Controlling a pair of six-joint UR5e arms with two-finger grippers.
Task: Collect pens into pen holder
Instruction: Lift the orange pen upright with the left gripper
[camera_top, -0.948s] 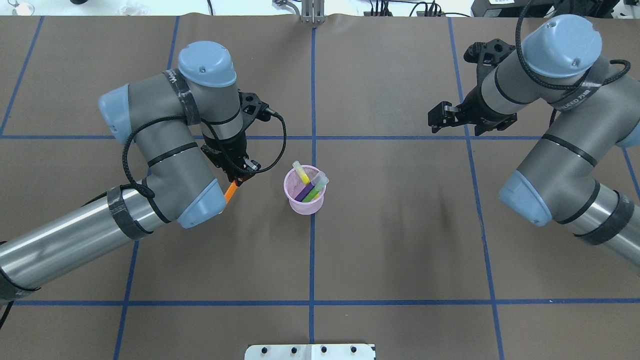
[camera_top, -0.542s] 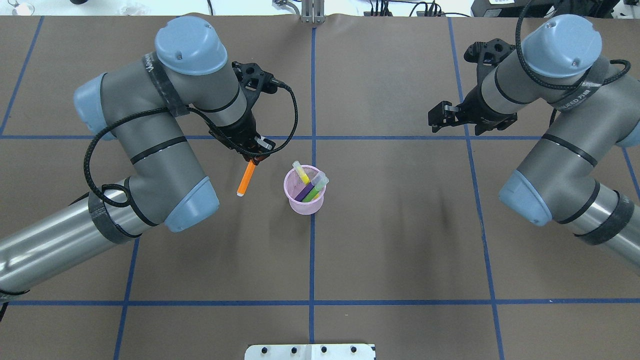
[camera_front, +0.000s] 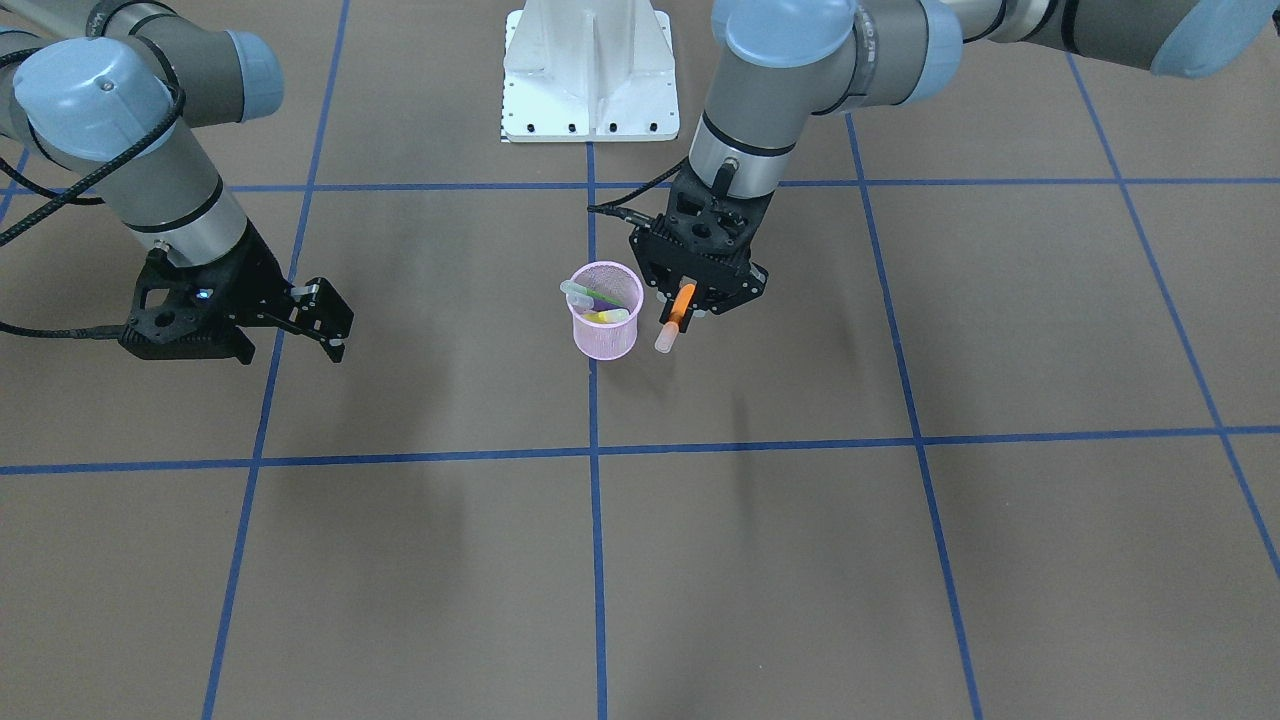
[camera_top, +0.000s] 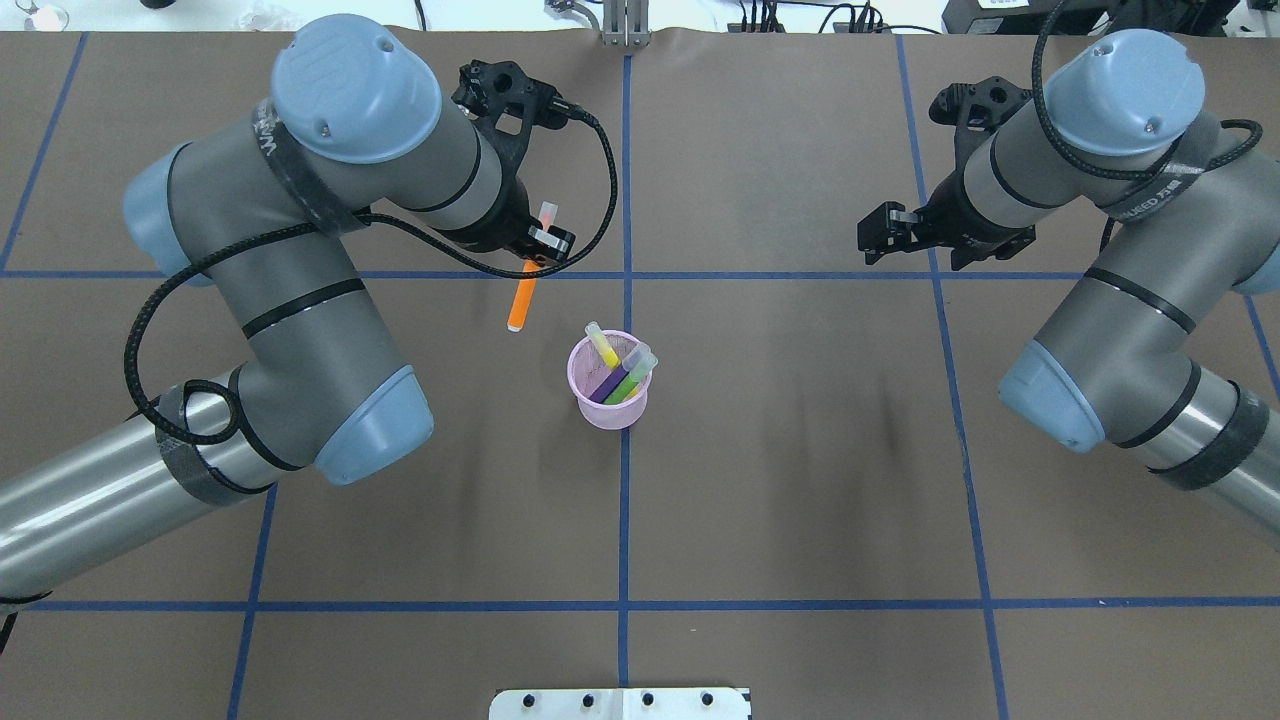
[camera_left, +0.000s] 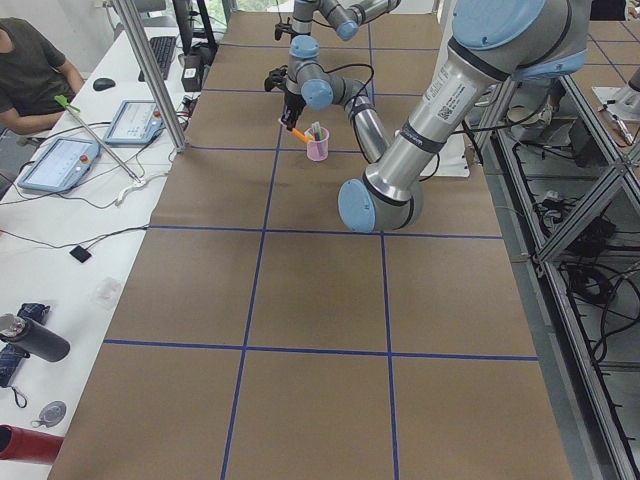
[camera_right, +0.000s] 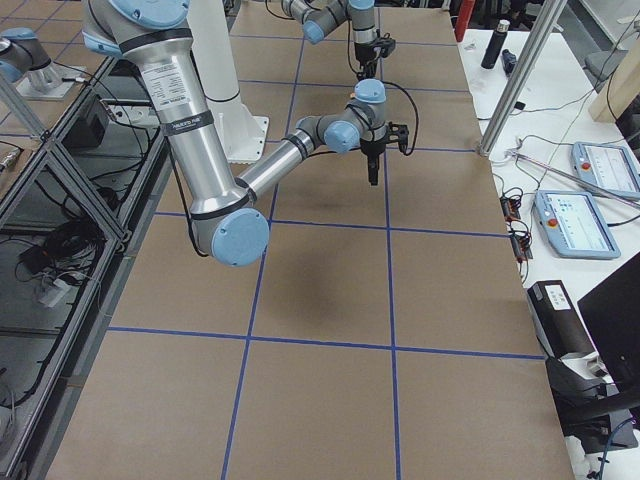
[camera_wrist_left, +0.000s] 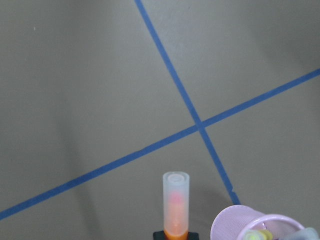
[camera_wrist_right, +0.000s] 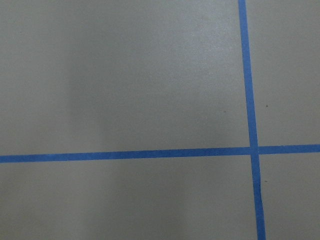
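The left fingers (camera_top: 550, 240) are clamped on the orange pen (camera_top: 520, 303) near its capped end. In the overhead view I see the orange barrel slanting down toward the robot and the pale cap poking out on the far side of the grip. The front-facing view gives the opposite side: the cap (camera_front: 665, 340) points toward that camera, just beside the pen holder (camera_front: 605, 342) but not touching it. The left wrist camera shows only the cap (camera_wrist_left: 175, 200) in front of the lens, with the holder's pink rim (camera_wrist_left: 235, 219) at lower right.

The right fingers (camera_front: 335, 312) stand apart with nothing between them, above bare counter (camera_front: 420, 330) and well apart from the holder. The right wrist camera shows only the brown surface and a blue tape cross (camera_wrist_right: 252, 150).

The holder stands upright by a blue line. Overhead, I count three pens leaning inside: a yellow pen (camera_top: 603, 348), a purple pen (camera_top: 604, 384) and a green pen (camera_top: 626, 381). In the front-facing view the purple one is partly visible.
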